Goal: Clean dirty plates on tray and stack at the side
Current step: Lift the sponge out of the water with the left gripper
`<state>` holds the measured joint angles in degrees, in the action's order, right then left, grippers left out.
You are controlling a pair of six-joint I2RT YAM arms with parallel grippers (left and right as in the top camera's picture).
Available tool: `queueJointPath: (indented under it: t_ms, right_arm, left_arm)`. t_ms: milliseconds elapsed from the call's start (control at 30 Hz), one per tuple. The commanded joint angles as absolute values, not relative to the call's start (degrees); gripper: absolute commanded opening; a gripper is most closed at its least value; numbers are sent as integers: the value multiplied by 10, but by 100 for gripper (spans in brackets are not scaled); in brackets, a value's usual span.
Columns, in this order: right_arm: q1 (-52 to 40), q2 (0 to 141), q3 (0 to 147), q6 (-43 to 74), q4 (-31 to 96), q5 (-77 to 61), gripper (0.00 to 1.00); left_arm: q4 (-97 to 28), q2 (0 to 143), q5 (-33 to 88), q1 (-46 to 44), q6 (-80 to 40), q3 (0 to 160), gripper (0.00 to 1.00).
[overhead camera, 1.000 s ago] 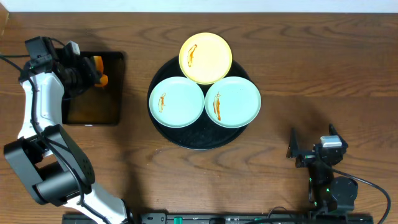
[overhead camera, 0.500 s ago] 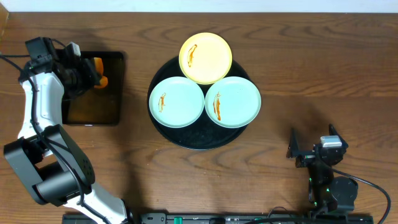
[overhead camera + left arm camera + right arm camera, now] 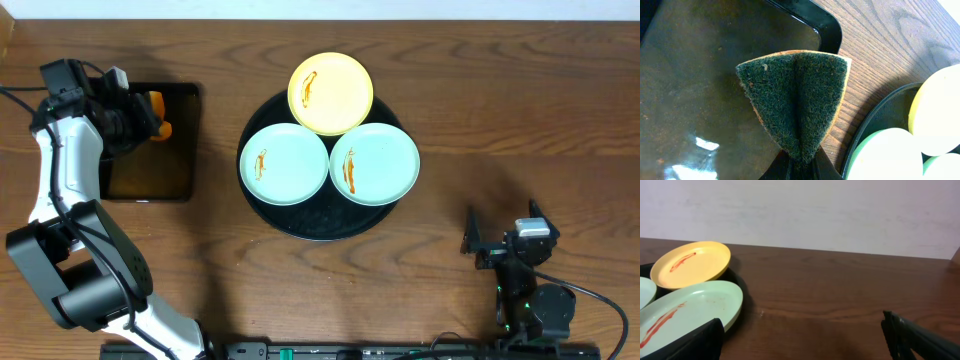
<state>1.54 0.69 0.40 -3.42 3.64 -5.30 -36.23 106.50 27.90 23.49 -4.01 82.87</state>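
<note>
Three plates lie on the round black tray [image 3: 270,215]: a pale yellow plate [image 3: 331,93] at the back, a mint-green plate [image 3: 284,164] at front left and a mint-green plate [image 3: 374,163] at front right. Each has an orange-brown streak. My left gripper [image 3: 152,112] is shut on a sponge [image 3: 800,105] with a dark green scouring face and orange back, above the rectangular tray. My right gripper [image 3: 505,232] is open and empty, near the table's front right. In the right wrist view the yellow plate [image 3: 692,263] and a green plate [image 3: 687,311] show at left.
A rectangular black tray [image 3: 150,175] with brownish liquid sits at the left; it also shows in the left wrist view [image 3: 700,90]. The brown wooden table [image 3: 500,120] surrounds both trays. A pale wall [image 3: 805,210] stands behind the table.
</note>
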Motion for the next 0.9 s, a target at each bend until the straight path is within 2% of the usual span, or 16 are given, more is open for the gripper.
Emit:
queueJointPath:
  t_ms: [0,400,600,867]
  right_arm:
    - [9,4,3,-39,39,-50,99]
    - [9,4,3,-39,39,-50,99]
    - [9,4,3,-39,39,-50,99]
    - [9,4,3,-39,39,-50,99]
  left_arm:
    - [-361,1058,274,238,-29,837,7]
    - [-354,1058,262,238,-22,837,7]
    - [-279,1004,384,260,-48,844,7]
    - [-256,981,361,261,-50,832,7]
